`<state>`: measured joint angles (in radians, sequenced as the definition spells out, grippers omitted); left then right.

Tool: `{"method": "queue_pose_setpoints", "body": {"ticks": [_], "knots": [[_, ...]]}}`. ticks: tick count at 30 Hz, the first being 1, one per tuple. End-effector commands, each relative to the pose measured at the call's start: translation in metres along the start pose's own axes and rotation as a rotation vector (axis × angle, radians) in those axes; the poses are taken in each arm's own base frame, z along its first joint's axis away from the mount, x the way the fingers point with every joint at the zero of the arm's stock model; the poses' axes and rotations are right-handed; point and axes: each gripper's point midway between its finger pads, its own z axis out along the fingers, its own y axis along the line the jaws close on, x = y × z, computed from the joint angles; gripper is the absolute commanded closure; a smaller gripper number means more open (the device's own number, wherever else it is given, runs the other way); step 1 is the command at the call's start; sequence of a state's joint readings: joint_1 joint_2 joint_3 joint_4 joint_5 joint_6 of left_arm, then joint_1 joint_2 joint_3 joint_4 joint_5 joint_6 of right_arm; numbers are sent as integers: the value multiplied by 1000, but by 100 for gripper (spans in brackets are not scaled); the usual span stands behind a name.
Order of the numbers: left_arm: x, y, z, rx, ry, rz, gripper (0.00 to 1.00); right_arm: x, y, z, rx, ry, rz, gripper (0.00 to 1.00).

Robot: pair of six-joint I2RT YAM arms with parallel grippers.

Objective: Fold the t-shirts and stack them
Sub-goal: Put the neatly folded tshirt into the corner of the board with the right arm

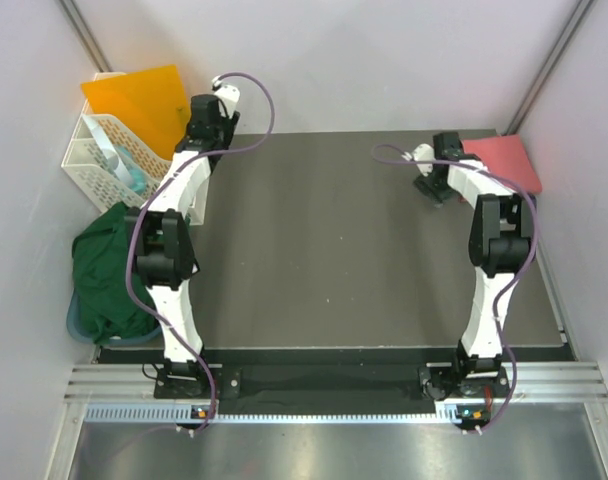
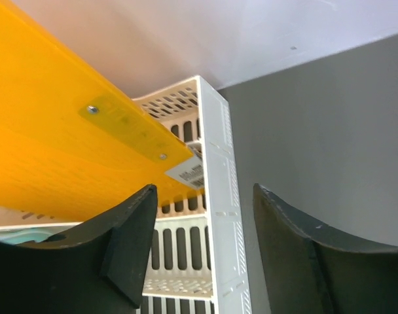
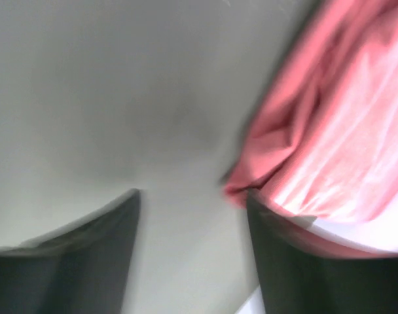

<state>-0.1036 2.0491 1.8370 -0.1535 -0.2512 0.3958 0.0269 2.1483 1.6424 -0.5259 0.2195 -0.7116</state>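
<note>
The salmon-pink t-shirt (image 1: 504, 162) lies folded flat at the mat's back right corner. In the right wrist view its rumpled edge (image 3: 330, 131) fills the right side. My right gripper (image 1: 433, 184) (image 3: 192, 196) is open and empty just left of that shirt, with its right finger (image 3: 297, 261) at the cloth's edge; this view is blurred. The dark green t-shirt (image 1: 109, 270) lies bunched in a heap beyond the mat's left edge. My left gripper (image 1: 208, 112) (image 2: 204, 193) is open and empty at the back left, far from the green shirt.
An orange folder (image 1: 144, 100) (image 2: 48, 137) leans on a white plastic basket (image 1: 96, 160) (image 2: 218, 170) at the back left, right by my left fingers. The dark grey mat (image 1: 334, 240) covers the table. Walls stand close on both sides.
</note>
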Motion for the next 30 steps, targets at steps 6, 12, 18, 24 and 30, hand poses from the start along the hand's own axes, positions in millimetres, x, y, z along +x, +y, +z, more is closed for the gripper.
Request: {"method": "queue_pose_setpoints", "body": {"ticks": [6, 12, 18, 24, 30], "knots": [[7, -24, -67, 264, 57, 77, 15, -107, 32, -202, -129, -303, 1, 0], [17, -30, -97, 302, 89, -4, 5, -108, -21, -267, 48, -372, 168, 0], [4, -35, -120, 347, 80, -121, 1, -74, -50, -282, 212, -332, 258, 0], [3, -22, -138, 311, 102, -127, 1, -63, -90, -320, 345, -436, 355, 0], [5, -9, -149, 255, 95, -119, 1, -72, -108, -357, 404, -576, 429, 0]]}}
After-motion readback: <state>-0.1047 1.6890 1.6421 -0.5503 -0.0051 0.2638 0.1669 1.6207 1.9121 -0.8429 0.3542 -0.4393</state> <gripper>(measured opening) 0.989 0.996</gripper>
